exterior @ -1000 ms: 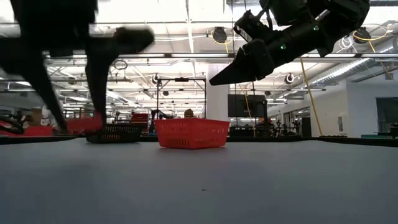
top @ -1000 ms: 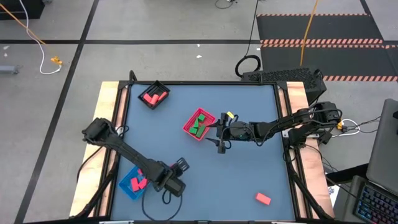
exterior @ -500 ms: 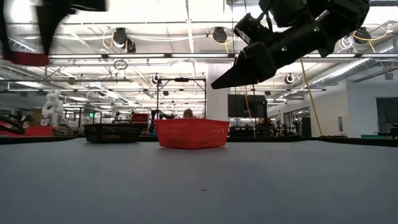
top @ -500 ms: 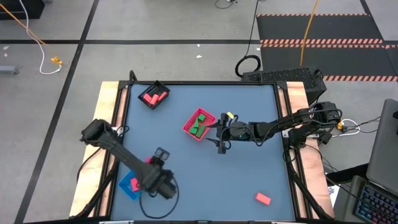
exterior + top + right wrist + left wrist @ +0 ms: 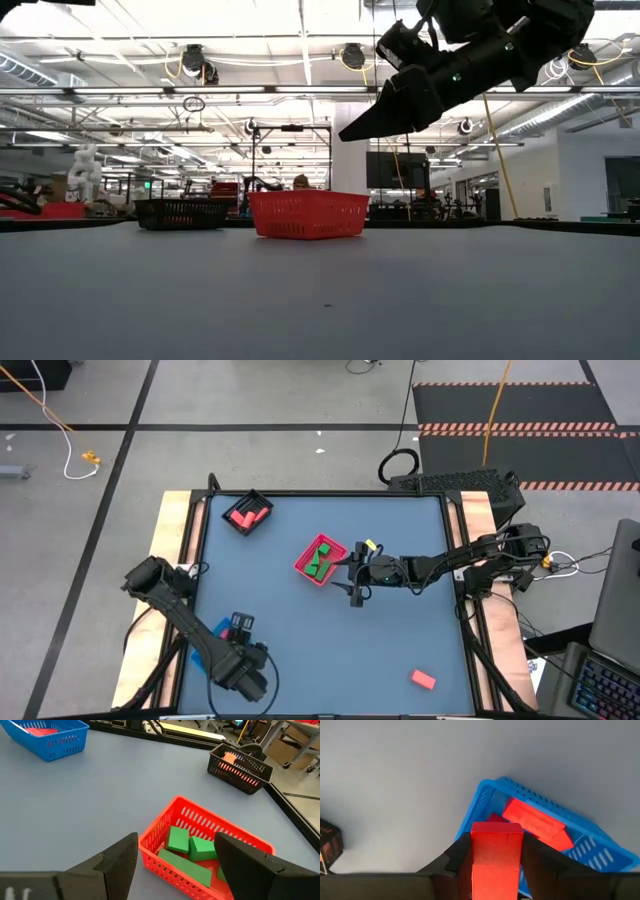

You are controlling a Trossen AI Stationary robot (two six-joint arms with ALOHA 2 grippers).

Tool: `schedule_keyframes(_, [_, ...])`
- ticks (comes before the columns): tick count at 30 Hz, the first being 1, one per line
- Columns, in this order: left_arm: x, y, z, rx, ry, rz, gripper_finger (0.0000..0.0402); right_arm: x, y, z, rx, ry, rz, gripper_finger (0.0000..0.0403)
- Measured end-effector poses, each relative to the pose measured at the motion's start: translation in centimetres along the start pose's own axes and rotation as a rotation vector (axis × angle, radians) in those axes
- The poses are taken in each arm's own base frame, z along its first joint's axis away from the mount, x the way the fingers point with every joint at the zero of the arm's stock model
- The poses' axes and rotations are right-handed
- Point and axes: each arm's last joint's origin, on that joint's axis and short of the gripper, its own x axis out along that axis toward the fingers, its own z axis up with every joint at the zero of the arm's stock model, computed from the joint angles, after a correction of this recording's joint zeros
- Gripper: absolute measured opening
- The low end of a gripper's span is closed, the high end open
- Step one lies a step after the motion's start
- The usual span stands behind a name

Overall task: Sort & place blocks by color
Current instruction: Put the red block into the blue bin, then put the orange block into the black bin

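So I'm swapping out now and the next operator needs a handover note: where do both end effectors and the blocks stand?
Left end effector: shut on a red block, above the blue tray at the table's front left.
Right end effector: open and empty, beside the red tray mid-table.
Done: green blocks lie in the red tray; red ones lie in the blue tray and in the black tray at the back left.
Left: drop the held block into the blue tray, then fetch the loose block at the front right.
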Motion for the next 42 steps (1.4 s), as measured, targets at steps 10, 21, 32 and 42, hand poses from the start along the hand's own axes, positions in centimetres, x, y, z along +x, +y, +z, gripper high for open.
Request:
schedule_keyframes(10, [3.8,1.2,-0.8,-0.114,0.140,0.111,0.0357,0.0,0.0,0.0,0.000,0.001,0.000,0.0256])
schedule_keyframes(21, [6.3,2.3,-1.3,-0.125,0.249,0.120,0.0324,0.0,0.0,0.0,0.000,0.000,0.000,0.0256])
schedule_keyframes(32, [6.9,4.2,1.9,-0.105,0.047,0.028,0.0234,0.0,0.0,-0.1,-0.009,0.007,0.001,0.0256])
schedule_keyframes(42, [4.7,5.8,2.9,-0.114,0.017,0.046,0.0229,-0.5,-0.3,0.1,-0.037,0.026,-0.052,0.0256])
